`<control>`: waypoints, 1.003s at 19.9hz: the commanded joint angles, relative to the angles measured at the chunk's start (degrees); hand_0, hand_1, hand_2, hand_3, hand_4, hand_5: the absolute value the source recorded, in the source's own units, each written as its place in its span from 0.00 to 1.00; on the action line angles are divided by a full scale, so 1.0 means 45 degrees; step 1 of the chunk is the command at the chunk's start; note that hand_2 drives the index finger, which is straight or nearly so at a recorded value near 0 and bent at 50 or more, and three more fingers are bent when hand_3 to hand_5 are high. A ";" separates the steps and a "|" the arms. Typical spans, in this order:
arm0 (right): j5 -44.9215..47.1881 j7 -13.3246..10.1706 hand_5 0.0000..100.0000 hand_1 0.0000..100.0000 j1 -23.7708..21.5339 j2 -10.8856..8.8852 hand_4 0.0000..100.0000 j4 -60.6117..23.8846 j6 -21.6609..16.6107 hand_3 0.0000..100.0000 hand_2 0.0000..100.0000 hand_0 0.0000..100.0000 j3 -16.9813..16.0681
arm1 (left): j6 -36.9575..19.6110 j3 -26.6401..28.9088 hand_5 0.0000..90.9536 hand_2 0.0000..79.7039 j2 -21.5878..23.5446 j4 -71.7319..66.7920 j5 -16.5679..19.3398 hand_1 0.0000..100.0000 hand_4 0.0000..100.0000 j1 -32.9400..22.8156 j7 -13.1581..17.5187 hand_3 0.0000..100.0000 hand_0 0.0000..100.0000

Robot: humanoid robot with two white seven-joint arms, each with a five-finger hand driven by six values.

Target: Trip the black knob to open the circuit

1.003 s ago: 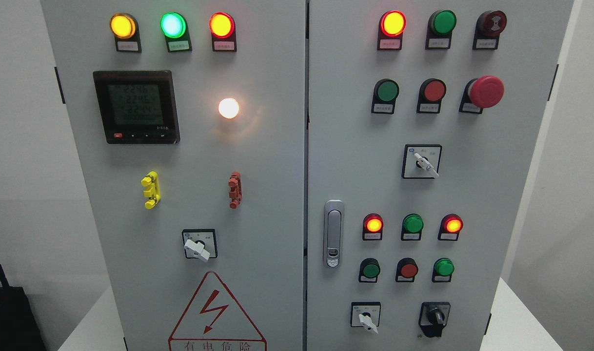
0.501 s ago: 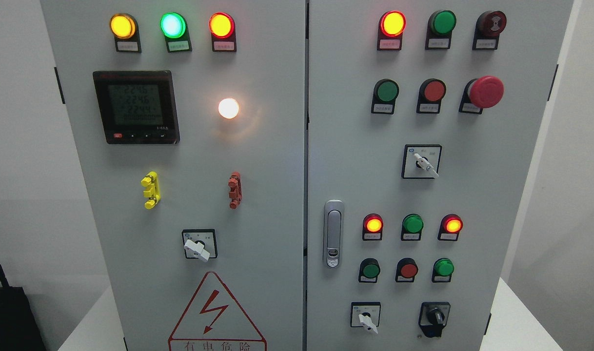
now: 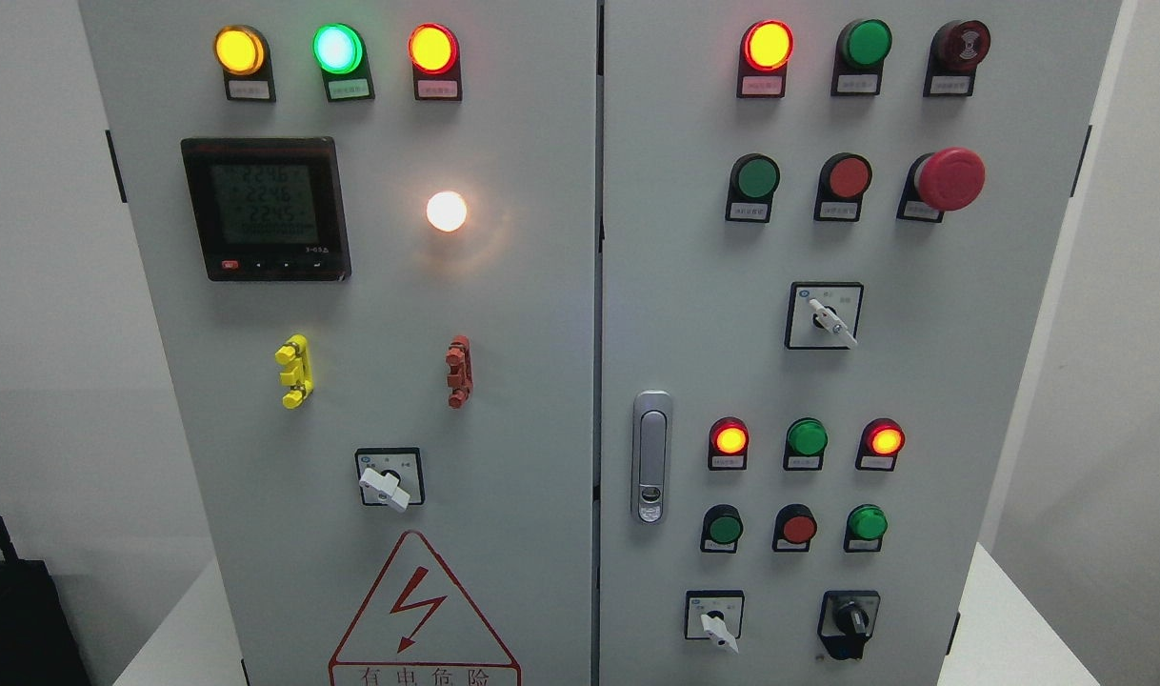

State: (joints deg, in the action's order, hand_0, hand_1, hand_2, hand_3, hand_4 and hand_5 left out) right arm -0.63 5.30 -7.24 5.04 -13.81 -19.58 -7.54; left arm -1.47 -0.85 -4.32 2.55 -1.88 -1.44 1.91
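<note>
Grey cabinet [image 3: 542, 314] fills the view; no robot hand shows, so I cannot tell how the fingers stand.
The black knob [image 3: 850, 621] sits at the right door's lower right, untouched, nothing blocking it. Risk, in my judgement: a reach drifting left could turn the white selector [image 3: 715, 624] just beside it, or strike the green lamp [image 3: 867, 523] above.

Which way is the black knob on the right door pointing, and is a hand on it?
The black knob points straight up, its pointer vertical. No robot hand shows anywhere in the head view, so nothing is touching it.
</note>
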 commanded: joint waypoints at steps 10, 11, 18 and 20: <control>0.0472 -0.0824 0.00 0.04 0.0067 0.0149 0.00 -0.3296 -0.0687 0.00 0.00 0.00 -0.0121 | -0.0044 0.0032 0.00 0.00 0.0002 -0.0001 -0.0031 0.39 0.00 0.0026 0.0005 0.00 0.12; 0.0492 -0.0922 0.00 0.04 0.0047 0.0207 0.00 -0.3608 -0.0766 0.00 0.00 0.00 -0.0102 | -0.0024 0.0032 0.00 0.00 0.0002 -0.0001 -0.0031 0.39 0.00 0.0026 0.0005 0.00 0.12; 0.0492 -0.0943 0.00 0.02 -0.0342 0.0423 0.00 -0.5989 -0.2114 0.00 0.00 0.00 -0.0004 | -0.0044 0.0032 0.00 0.00 0.0002 -0.0001 -0.0031 0.39 0.00 0.0026 0.0005 0.00 0.12; 0.0492 -0.0962 0.00 0.01 -0.0635 0.0403 0.00 -0.7004 -0.2114 0.00 0.00 0.00 0.0074 | -0.0044 0.0032 0.00 0.00 0.0002 -0.0001 -0.0031 0.39 0.00 0.0026 0.0005 0.00 0.12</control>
State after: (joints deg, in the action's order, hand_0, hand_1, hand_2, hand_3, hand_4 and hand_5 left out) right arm 1.43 1.25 -9.53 6.74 -41.82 -28.24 -7.56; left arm -1.47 -0.85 -4.32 2.55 -1.88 -1.43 1.91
